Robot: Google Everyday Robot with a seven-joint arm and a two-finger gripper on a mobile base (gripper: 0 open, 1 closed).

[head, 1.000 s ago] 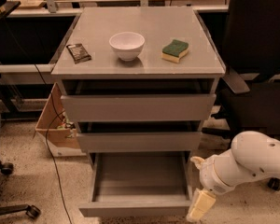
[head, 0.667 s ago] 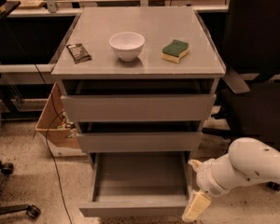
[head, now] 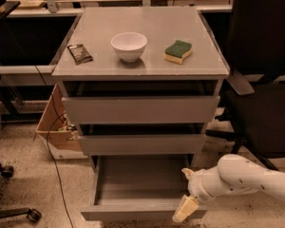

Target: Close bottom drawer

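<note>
Your bottom drawer [head: 133, 214] stands pulled out toward the near side, lowest in the table [head: 85, 70] and as far out as a second ago. Its flat grey metal-look front runs left to right, and its shallow tray is open upward. The tool [head: 186, 208], a cream wedge on a smooth white arm [head: 247, 177], has slid left to the front's right corner; it is fully open.

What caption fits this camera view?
Robot hand at a front corner of the pulled-out bottom drawer.
</note>
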